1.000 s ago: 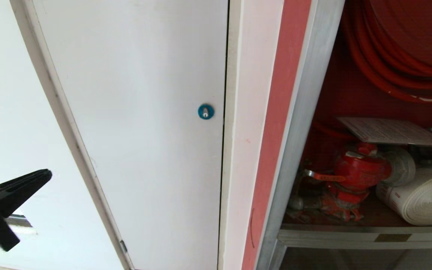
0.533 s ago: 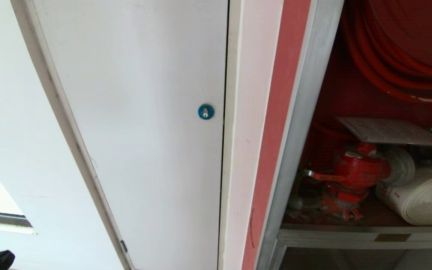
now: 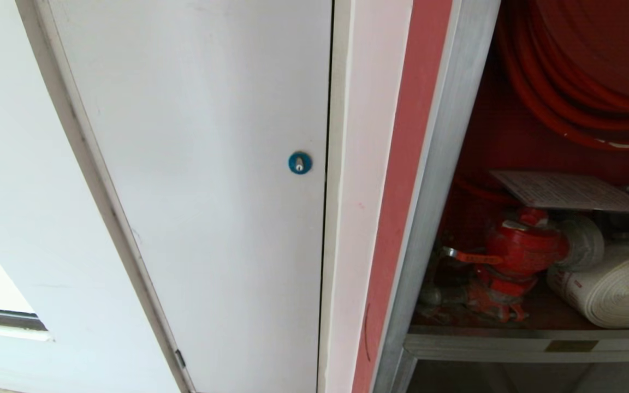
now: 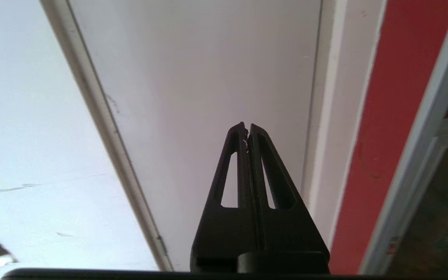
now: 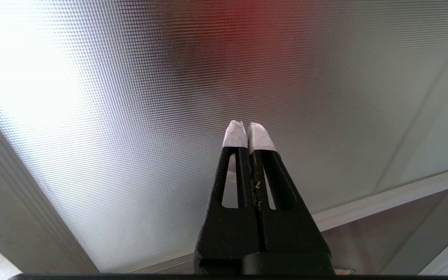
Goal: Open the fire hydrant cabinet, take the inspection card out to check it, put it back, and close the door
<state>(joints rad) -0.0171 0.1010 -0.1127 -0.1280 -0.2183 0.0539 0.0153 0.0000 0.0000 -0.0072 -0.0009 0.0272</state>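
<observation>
Nearest the robot, the black left gripper (image 4: 247, 130), which a second ago showed at the lower left of the head view, has dropped out of that view altogether; its own wrist view now finds it low before the plain white panel door with the round blue lock (image 3: 211, 164), jaws pressed together on nothing. The black right gripper with white-taped tips (image 5: 247, 130) is likewise closed and empty, parked facing a ribbed, frosted-looking pane (image 5: 130, 97); whether that pane is the cabinet's swung-open door I cannot tell from so close. I take this to mean the left arm has withdrawn with the card step done, leaving only the closing of the door. Farther in, the tall brushed-aluminium-framed, red-lined fire hydrant cabinet (image 3: 440, 164) stands open at the right. Inside, the thin pale grey-white printed inspection card (image 3: 568, 192) lies roughly flat across the top of the red valve (image 3: 516, 245) and the fittings beside it, above the white rolled hose (image 3: 615, 289), its long axis running side to side across the cabinet and its printed face turned upward, one corner jutting toward the left wall. The red coiled hose reel (image 3: 565, 71) hangs behind and above.
</observation>
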